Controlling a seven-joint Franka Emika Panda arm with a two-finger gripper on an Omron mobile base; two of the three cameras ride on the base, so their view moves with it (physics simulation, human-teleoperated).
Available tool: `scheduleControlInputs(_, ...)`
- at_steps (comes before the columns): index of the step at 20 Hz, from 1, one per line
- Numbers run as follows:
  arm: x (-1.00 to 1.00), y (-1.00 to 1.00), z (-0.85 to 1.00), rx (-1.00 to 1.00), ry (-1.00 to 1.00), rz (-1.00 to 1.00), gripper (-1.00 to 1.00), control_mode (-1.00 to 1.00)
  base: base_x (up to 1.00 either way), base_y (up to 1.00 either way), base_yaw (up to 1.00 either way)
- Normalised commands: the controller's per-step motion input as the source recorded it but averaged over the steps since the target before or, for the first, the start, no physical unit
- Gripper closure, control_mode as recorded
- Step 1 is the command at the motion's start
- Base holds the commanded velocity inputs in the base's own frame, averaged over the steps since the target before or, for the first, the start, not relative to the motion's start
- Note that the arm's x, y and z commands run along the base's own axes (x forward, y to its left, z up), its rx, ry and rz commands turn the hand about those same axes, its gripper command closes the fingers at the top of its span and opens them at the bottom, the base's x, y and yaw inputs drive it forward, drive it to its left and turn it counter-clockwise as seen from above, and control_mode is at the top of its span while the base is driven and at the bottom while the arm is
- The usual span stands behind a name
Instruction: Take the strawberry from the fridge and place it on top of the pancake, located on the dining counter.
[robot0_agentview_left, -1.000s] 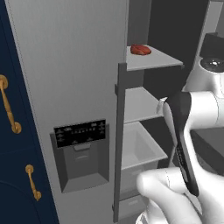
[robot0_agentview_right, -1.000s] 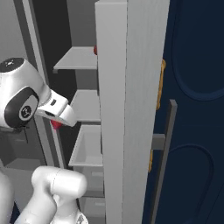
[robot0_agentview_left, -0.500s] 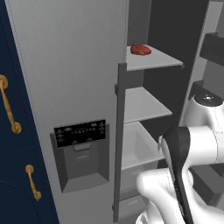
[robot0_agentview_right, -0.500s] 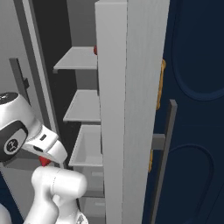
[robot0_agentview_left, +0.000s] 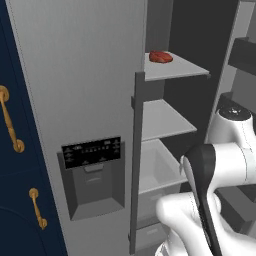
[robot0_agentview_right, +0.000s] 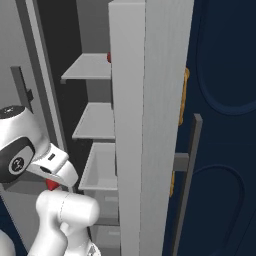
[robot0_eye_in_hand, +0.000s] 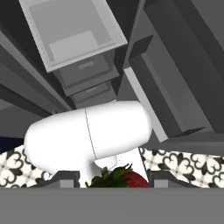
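Note:
My gripper (robot0_eye_in_hand: 114, 179) is shut on the strawberry (robot0_eye_in_hand: 120, 178), a dark red fruit with green leaves that sits between the two dark fingertips (robot0_eye_in_hand: 65, 177). In the right base view the strawberry (robot0_agentview_right: 51, 184) peeks out red under the white hand, low in front of the open fridge (robot0_agentview_right: 145, 125). The hand points down toward the floor, outside the fridge's shelves. The fridge's closed door with the black dispenser (robot0_agentview_left: 92, 150) stands at the left. The pancake and the dining counter are out of view.
A flat red lump (robot0_agentview_left: 161, 57) lies on the fridge's top shelf. Below it are a middle shelf (robot0_agentview_left: 162, 120) and an open grey drawer (robot0_agentview_left: 157, 170). Navy cabinets with gold handles (robot0_agentview_left: 10, 120) flank the fridge. Patterned floor tiles (robot0_eye_in_hand: 188, 164) lie underneath.
The arm has folded down and back out of the fridge, carrying the strawberry from shelf height to low by the drawer. The grip has not changed.

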Motion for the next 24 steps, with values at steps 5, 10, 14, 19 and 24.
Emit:
scheduleControlInputs(5,-0.01,0.00,0.00,0.00,0.00,0.00,1.00,-1.00,0.00,0.00,0.00)
scheduleControlInputs(10,-0.37,0.04,0.00,0.00,0.00,0.04,1.00,1.00,-0.20,0.00,0.00)
scheduleControlInputs(14,0.00,0.00,0.00,0.00,0.00,0.00,1.00,1.00,-1.00,0.00,0.00)
scheduleControlInputs(19,0.00,0.00,0.00,0.00,0.00,0.00,1.00,1.00,-1.00,-0.08,-0.22)
scheduleControlInputs(24,0.00,0.00,0.00,0.00,0.00,0.00,1.00,1.00,-0.49,-0.14,-0.75)
